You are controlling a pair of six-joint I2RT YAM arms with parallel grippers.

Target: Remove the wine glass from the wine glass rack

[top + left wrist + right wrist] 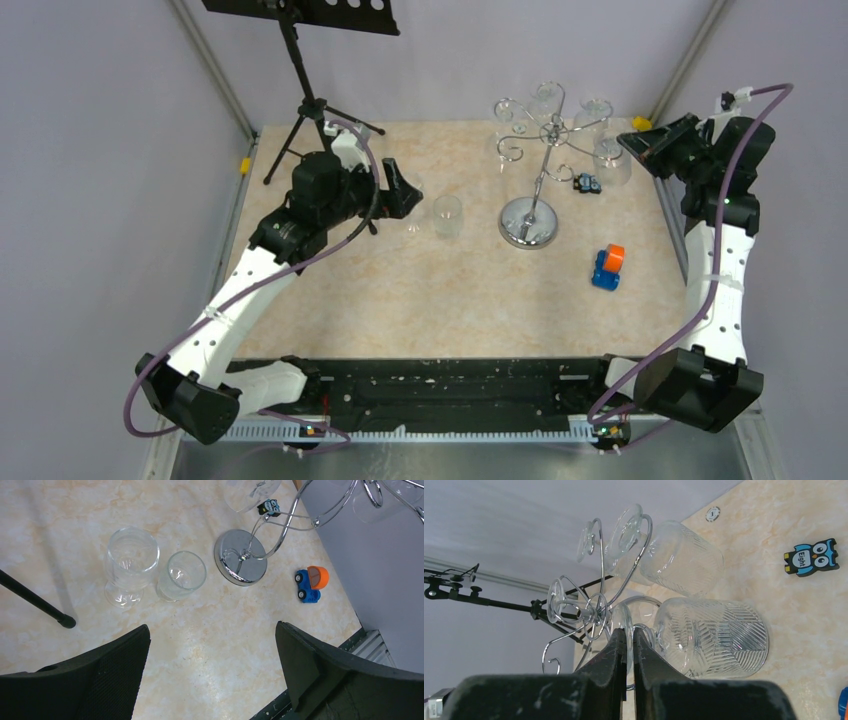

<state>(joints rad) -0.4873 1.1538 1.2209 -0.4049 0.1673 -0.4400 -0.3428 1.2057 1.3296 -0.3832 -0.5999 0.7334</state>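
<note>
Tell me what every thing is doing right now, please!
wine glass rack, standing upright
nearest hanging wine glass, upside down on the rack, gripped at its foot
other hanging wine glass, upside down on the rack
stemmed wine glass, upright, empty, off the rack
clear glass beside it, upright, empty
left tool, open, holding nothing
right tool, shut on the nearest glass's foot

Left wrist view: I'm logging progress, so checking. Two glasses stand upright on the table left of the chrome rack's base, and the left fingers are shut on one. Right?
Not quite. The left wrist view shows the left fingers spread wide open, holding nothing. The stemmed glass and the shorter glass do stand upright on the table, left of the chrome rack's base.
</note>
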